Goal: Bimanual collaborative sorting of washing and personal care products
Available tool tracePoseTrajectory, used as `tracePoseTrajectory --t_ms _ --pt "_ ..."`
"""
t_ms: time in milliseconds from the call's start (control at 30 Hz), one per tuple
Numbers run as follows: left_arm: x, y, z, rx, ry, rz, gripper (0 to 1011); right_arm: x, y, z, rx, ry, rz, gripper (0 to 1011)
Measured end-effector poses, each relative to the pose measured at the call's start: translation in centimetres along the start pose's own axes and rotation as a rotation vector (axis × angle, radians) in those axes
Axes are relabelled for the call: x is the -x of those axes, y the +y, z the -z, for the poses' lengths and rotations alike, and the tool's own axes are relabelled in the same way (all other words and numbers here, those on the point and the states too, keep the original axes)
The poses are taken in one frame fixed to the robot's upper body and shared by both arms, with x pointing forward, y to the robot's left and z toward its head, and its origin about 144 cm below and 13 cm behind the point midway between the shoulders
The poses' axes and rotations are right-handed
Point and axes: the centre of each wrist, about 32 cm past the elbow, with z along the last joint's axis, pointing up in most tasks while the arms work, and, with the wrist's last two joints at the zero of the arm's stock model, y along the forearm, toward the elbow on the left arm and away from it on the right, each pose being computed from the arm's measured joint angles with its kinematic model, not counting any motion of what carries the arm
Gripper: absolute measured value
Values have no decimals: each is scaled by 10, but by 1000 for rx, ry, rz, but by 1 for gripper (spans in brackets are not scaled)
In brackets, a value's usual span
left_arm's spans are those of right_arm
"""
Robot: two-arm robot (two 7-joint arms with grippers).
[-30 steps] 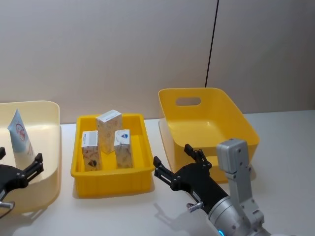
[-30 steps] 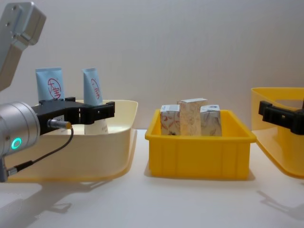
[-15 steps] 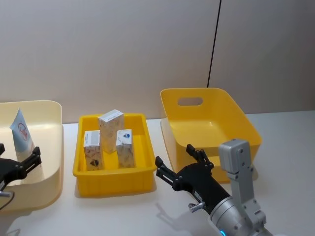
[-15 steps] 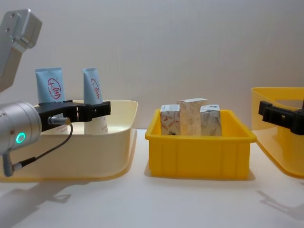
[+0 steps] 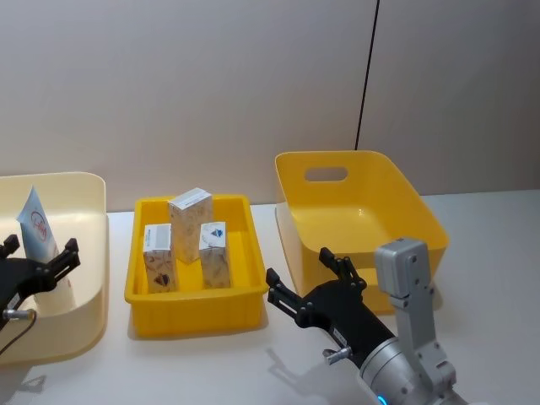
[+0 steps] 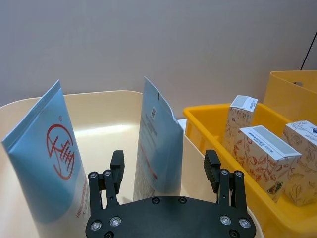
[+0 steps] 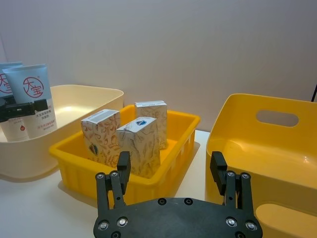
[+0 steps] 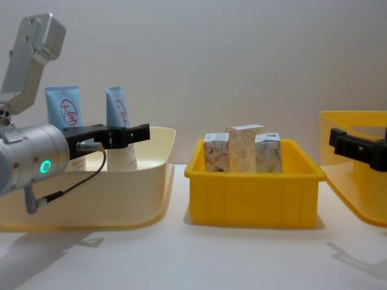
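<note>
Reaching into a cream bin (image 5: 91, 257), the robot's left tool (image 5: 40, 246) has its fingers (image 6: 117, 166) spread wide around an upright pale-blue tube (image 6: 157, 139). The tube stands in the gap between them, with clear space on either side in the left wrist view, so the tool holds nothing. A second tube (image 6: 47, 148), bearing a red circled character, stands just outside the tool on its left, also upright inside the bin. In the chest view the two tubes rise side by side above the bin's rim behind the left tool's black fingers.

Off to the left tool's right, well apart from it, a yellow tray (image 5: 190, 308) sits on the white bench (image 5: 211, 363) and holds three small cartons (image 5: 187, 224) with mottled beige prints. All three are upright, one at the back and two nearer the robot.

The right tool (image 5: 299, 268) hangs above the bench at the tray's near right corner, its fingers equally wide with nothing between them. From this tool the cartons lie ahead and to the left, inside the tray. A deep yellow bin (image 5: 371, 194) with a cut-out handle stands ahead and to the right, close beside the tool. Whether the tool touches that bin's front wall cannot be told.
</note>
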Motion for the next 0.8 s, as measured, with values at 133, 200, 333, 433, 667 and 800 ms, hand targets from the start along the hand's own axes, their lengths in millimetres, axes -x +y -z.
tracePoseTrajectory --t_ms 133,200,333,433,667,800 --pt "1 -5 -1 2 2 3 1004 0 0 0 0 0 0 1001" --pt "2 -8 -1 3 3 4 1003 0 0 0 0 0 0 1001" --pt "3 -11 -2 3 4 5 1003 0 0 0 0 0 0 1001" --pt "3 -13 -2 4 4 6 993 0 0 0 0 0 0 1001" --pt "4 -16 -3 4 5 8 842 0 0 0 0 0 0 1001" --pt "4 -17 -3 4 5 9 692 0 0 0 0 0 0 1001"
